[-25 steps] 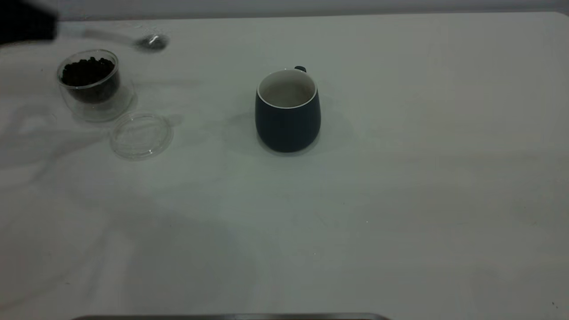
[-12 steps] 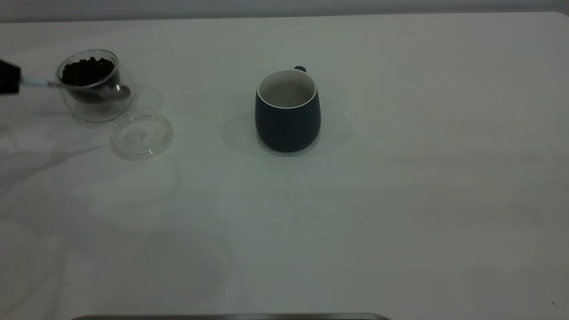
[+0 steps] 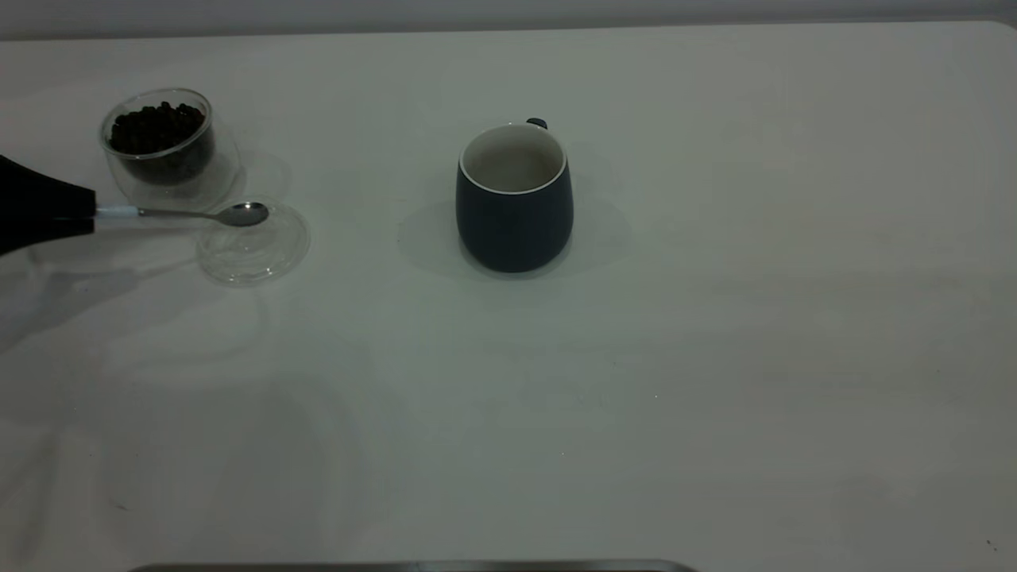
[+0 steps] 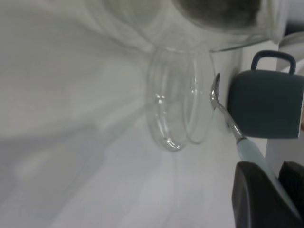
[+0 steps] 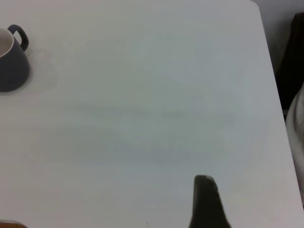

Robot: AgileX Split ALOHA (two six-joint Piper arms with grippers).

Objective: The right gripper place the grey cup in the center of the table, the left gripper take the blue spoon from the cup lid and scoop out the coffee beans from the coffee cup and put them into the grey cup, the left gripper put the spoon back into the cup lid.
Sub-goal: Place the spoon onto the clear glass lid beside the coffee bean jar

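The grey cup stands upright mid-table, its white inside showing. At the far left, the clear coffee cup holds coffee beans. Just in front of it lies the clear cup lid. My left gripper is shut on the pale handle of the blue spoon. The spoon lies level, its shiny bare bowl over the lid's far rim. The left wrist view shows the left gripper, spoon, lid and grey cup. My right gripper hangs over bare table, far from the grey cup.
The off-white table stretches wide to the right and front of the grey cup. Its right edge and rounded corner appear in the right wrist view, with dark shapes beyond. A dark strip lies at the near edge.
My left gripper has carried the spoon from behind the coffee cup, past its front, toward the near side. The spoon's bowl now sits over the lid. The grey cup has not moved.
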